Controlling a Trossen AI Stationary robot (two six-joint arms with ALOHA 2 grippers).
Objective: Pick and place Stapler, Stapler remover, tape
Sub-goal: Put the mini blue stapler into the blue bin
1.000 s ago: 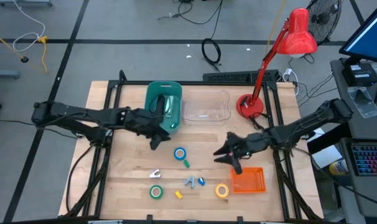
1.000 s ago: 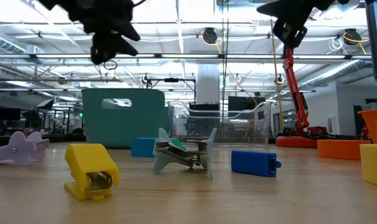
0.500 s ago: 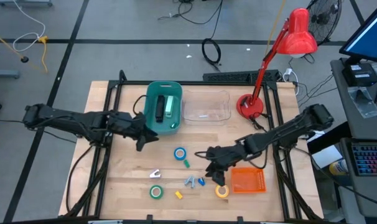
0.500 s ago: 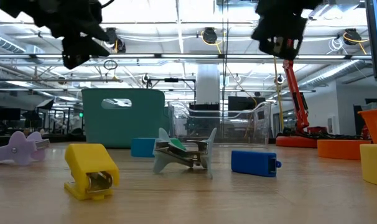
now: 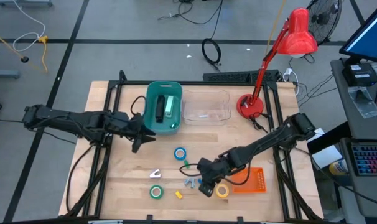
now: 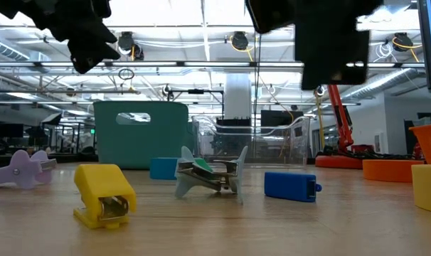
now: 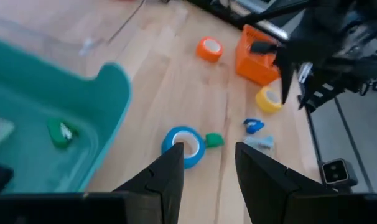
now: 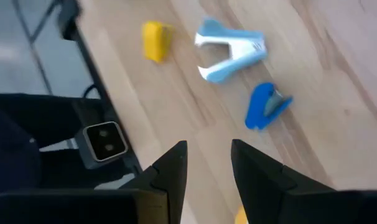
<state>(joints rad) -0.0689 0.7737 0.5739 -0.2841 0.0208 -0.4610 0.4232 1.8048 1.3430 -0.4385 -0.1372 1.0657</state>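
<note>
Stapler remover [image 8: 229,53] lies just ahead of the right claw [image 8: 206,163], whose fingers stand apart, empty; left claw [image 7: 206,167] likewise parted, empty.

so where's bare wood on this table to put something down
Free: the left front corner, left of the green tape roll, and the stretch between the teal bin and the table edge under the left gripper. Crowded: front middle, around the blue tape roll, yellow tape roll, orange basket and right gripper.

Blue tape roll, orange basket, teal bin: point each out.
Blue tape roll [image 5: 180,154], high view, on its ring.
Orange basket [image 5: 254,178], high view, on its mesh floor beside the right arm.
Teal bin [image 5: 150,99], high view, on its left rim.
</note>
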